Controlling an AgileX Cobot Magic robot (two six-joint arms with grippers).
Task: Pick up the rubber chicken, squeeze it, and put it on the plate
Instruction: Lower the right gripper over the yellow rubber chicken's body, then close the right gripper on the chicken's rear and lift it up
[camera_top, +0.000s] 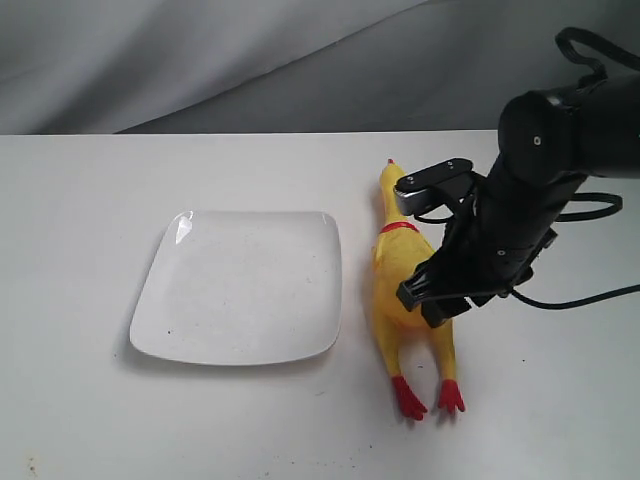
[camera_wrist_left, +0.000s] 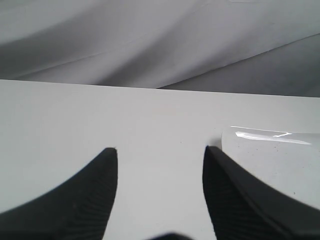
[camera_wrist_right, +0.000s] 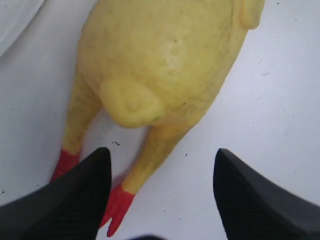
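Right gripper hovering over long yellow rubber chicken, jaws spread, empty.
Chicken lying on surface beside glossy white square plate (pick, squeeze, placing all pending).

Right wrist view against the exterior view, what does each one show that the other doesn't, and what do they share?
Only the right wrist view shows the right pincer with its tips spread open over the rubber chicken and its legs. Only the exterior view shows the chicken's head, its red neck band and the whole plate beside it. Both show the yellow body, the red feet and the white table.
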